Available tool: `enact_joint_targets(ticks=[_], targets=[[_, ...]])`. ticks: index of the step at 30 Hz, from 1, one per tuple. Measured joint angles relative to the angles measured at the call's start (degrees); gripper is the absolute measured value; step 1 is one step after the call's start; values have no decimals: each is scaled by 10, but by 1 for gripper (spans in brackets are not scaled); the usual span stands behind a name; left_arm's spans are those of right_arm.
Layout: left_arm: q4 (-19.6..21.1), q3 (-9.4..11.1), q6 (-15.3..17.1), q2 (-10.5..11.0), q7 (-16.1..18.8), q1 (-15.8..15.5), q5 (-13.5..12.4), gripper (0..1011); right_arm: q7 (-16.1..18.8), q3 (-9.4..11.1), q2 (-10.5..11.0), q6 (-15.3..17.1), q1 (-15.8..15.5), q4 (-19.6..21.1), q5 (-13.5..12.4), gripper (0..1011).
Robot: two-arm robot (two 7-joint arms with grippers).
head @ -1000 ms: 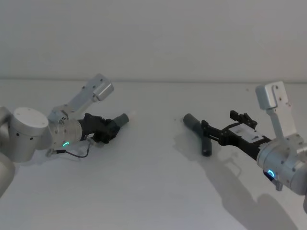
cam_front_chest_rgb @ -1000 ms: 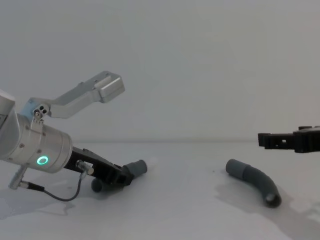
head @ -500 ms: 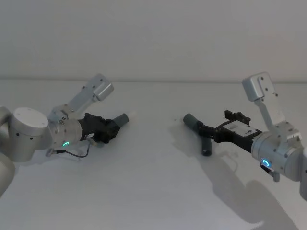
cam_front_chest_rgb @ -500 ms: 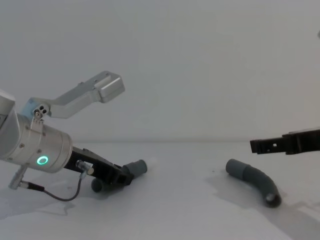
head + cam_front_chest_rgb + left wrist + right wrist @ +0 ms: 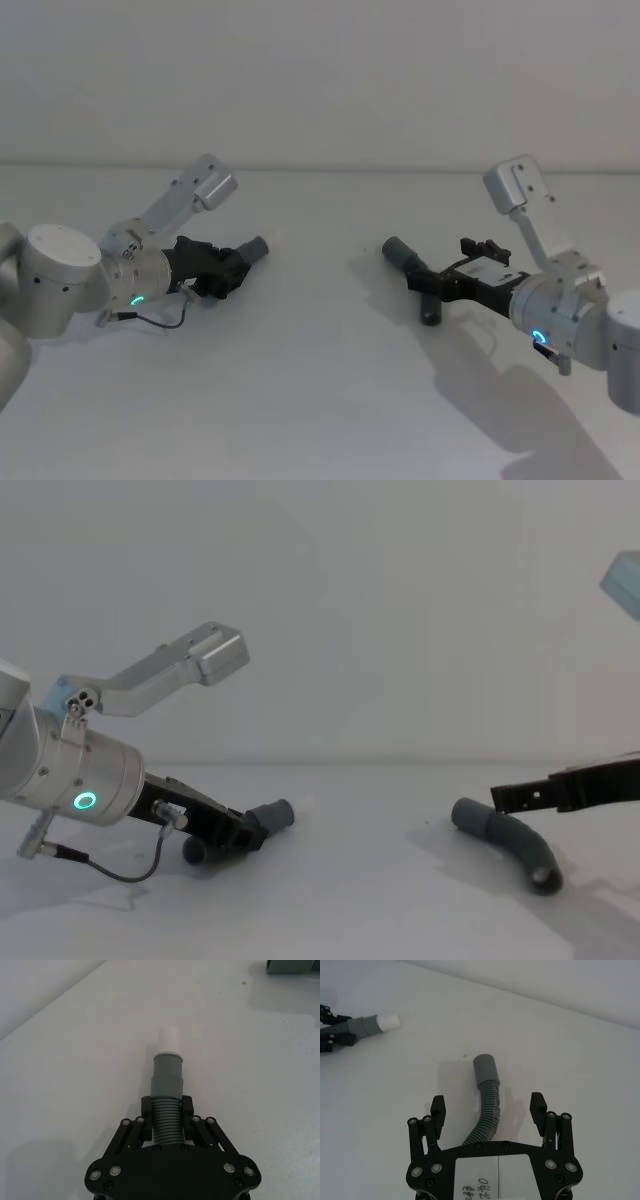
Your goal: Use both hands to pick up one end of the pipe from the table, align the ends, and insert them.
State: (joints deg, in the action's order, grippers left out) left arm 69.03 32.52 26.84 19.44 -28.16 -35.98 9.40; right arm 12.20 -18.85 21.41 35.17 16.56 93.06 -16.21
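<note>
The white table [image 5: 320, 400] is stretching wide beneath both arms. At its left, the left gripper [image 5: 232, 268] is lying low, jaws clenched on the ribbed body of the left piece [image 5: 165, 1120]. The piece's grey collar [image 5: 167, 1072] is pointing away, with a white tip [image 5: 168, 1040] sticking out. The right gripper [image 5: 488, 1104] is hovering, jaws spread wide either side of the right piece [image 5: 510, 838] and clear of it. The chest view is showing this curved piece lying flat on the table, its open end [image 5: 543, 878] facing forward.
</note>
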Motion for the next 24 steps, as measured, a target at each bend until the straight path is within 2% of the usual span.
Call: enact_joint_targets(ticks=[24], targets=[[0, 0, 0, 0, 0, 0, 0, 329, 8, -20, -30, 1, 35, -72, 20, 1001]])
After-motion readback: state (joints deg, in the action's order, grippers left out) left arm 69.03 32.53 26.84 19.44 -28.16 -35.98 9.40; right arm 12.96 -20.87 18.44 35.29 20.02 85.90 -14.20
